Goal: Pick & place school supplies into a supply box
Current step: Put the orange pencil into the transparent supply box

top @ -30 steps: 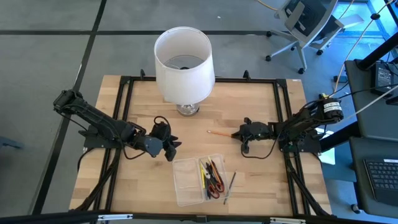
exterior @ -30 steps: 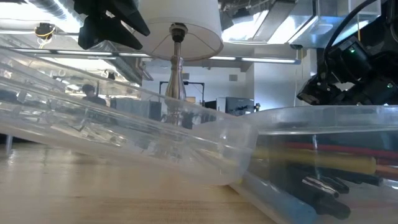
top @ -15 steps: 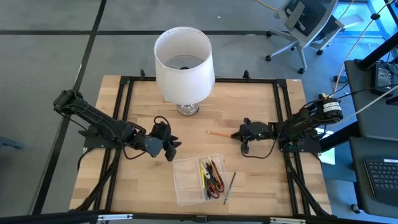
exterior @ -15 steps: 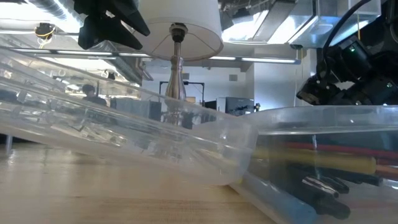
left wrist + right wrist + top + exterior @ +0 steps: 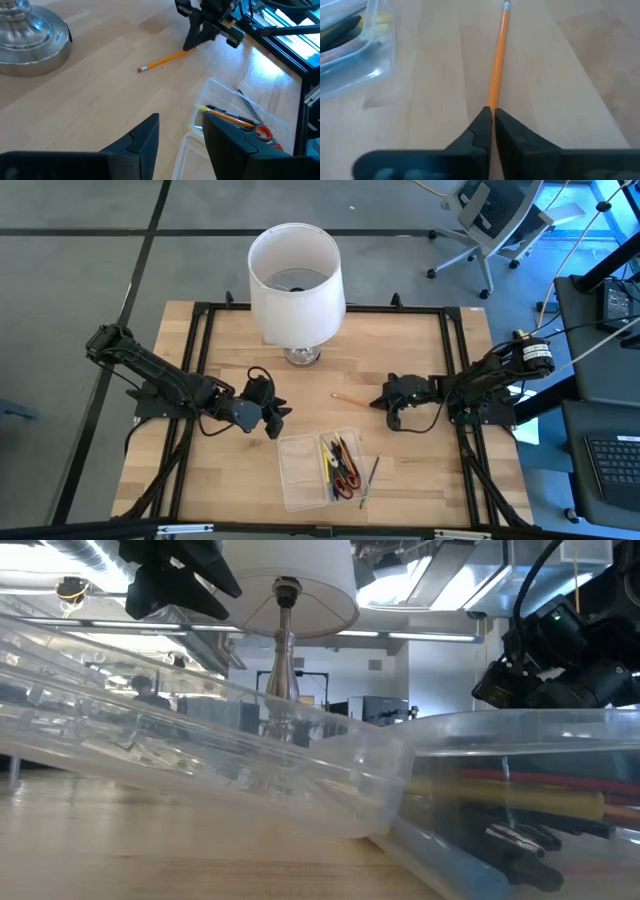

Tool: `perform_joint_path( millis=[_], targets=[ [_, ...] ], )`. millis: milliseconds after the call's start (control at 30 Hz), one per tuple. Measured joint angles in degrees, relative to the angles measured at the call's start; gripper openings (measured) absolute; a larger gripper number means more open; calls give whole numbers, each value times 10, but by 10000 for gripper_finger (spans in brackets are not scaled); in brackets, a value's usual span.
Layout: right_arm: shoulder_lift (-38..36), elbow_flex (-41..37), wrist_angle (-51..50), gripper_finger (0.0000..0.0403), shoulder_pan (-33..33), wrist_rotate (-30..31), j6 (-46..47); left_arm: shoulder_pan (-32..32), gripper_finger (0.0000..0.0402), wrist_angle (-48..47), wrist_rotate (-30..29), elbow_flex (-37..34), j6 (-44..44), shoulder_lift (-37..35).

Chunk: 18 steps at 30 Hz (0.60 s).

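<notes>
Lamp (image 5: 296,280) with its white shade and silver base stands at the counter's (image 5: 400,340) far edge, clear of everything. Between lamp and supply box (image 5: 320,468), beside my right hand (image 5: 378,400), lies the slim orange pencil (image 5: 349,395), flat on the wood. My right hand's fingers are together at its near end. My left hand (image 5: 277,420) hovers apart beside the box, which holds pens and red-handled scissors (image 5: 261,134).

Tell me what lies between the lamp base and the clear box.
Mostly bare wood; the high view shows the orange pencil lying just right of the line from lamp base to box.
</notes>
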Motion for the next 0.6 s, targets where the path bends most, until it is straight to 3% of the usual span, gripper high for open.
perform_joint_path(
  millis=[300, 600],
  targets=[
    [0, 0, -10, 43, 0, -2, -9, 17, 143, 6, -10, 0, 33, 32],
    [3, -4, 16, 42, 0, -3, -10, 85, 143, 103, 13, 0, 206, 127]
  ],
)
